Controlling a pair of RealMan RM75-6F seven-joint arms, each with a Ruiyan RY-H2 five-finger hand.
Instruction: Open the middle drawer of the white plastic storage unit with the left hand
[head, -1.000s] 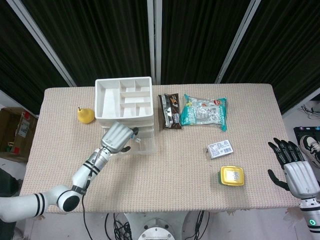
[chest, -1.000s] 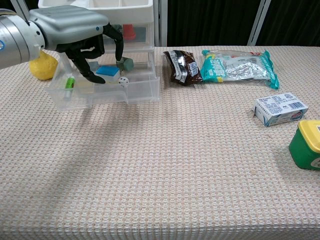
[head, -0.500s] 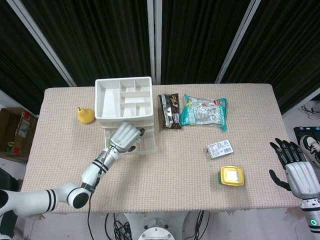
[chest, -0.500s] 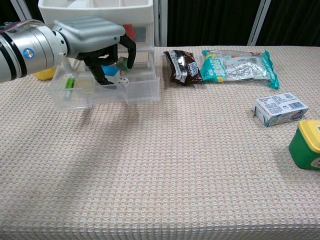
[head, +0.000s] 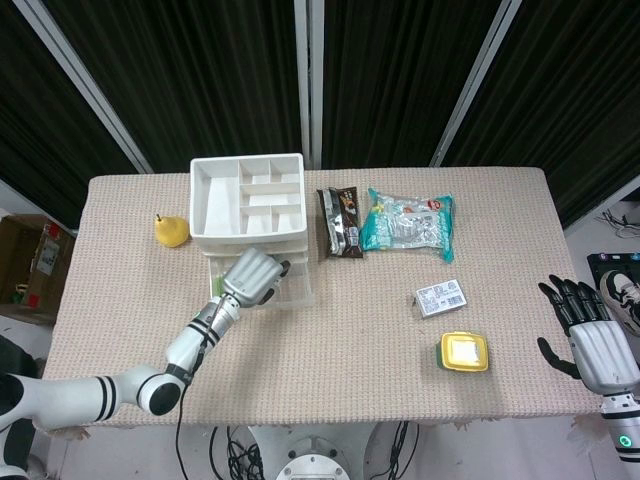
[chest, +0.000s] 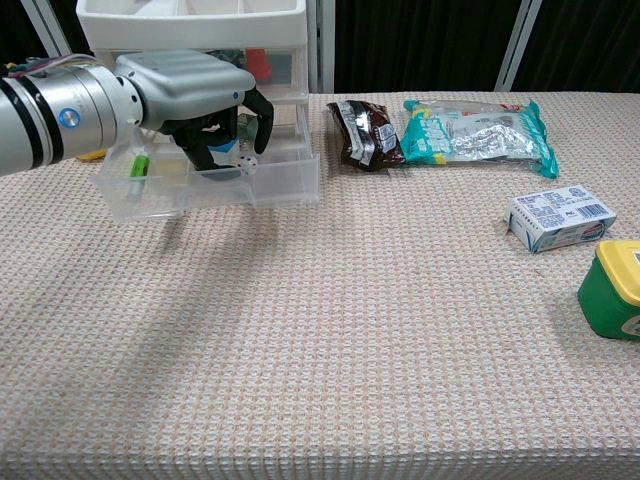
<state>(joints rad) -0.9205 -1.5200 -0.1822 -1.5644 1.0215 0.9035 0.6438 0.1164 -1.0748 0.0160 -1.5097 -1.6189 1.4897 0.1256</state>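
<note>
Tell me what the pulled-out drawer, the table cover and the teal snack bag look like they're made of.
The drawer looks like clear, glossy plastic: its contents show through the walls. The table cover seems to be a woven, matte beige fabric with a waffle-like texture. The teal snack bag looks like plastic film, with crinkles and silvery glare, possibly foil-lined. The left hand hangs over the drawer.

On my beige woven counter (head: 330, 330) lay a yellow pear (head: 170, 231), a brown snack packet (head: 340, 222), a teal foil bag (head: 408, 224), a small white box (head: 441, 298) and a yellow-lidded green tub (head: 464, 352).
</note>
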